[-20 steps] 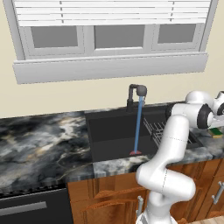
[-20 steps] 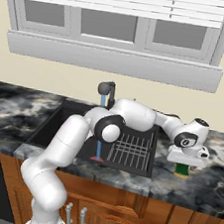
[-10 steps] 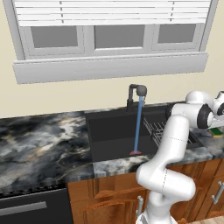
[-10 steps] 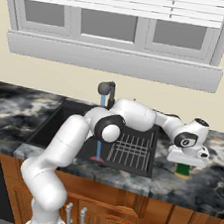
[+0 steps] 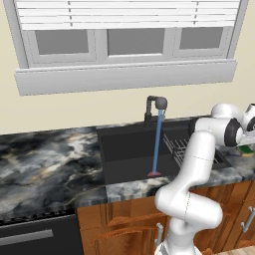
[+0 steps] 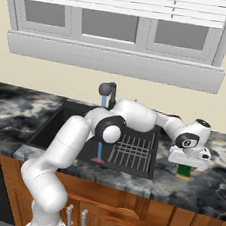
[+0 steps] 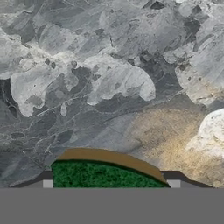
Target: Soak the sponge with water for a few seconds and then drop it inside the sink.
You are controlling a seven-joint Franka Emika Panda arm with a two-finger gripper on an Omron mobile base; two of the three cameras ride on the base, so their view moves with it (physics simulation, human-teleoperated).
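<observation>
The sponge (image 7: 105,175), green scrub layer up over a yellow body, lies on the marble counter to the right of the sink (image 6: 57,128). My gripper (image 7: 110,183) is down over it, its two fingertips (image 7: 47,183) pressed against the sponge's opposite ends. In the right base view the sponge (image 6: 183,170) pokes out under the white hand, with the gripper (image 6: 184,166) at its top. In the left base view the sponge (image 5: 245,149) shows at the right edge. The water (image 5: 157,144) runs in a thin blue stream from the faucet into the dark sink (image 5: 129,149).
A dark faucet (image 6: 108,90) stands behind the basin. A light grey wire dish rack (image 6: 133,150) fills the basin's right part, between the stream and the sponge. Marble counter (image 6: 211,188) stretches to both sides, and wooden cabinets sit below.
</observation>
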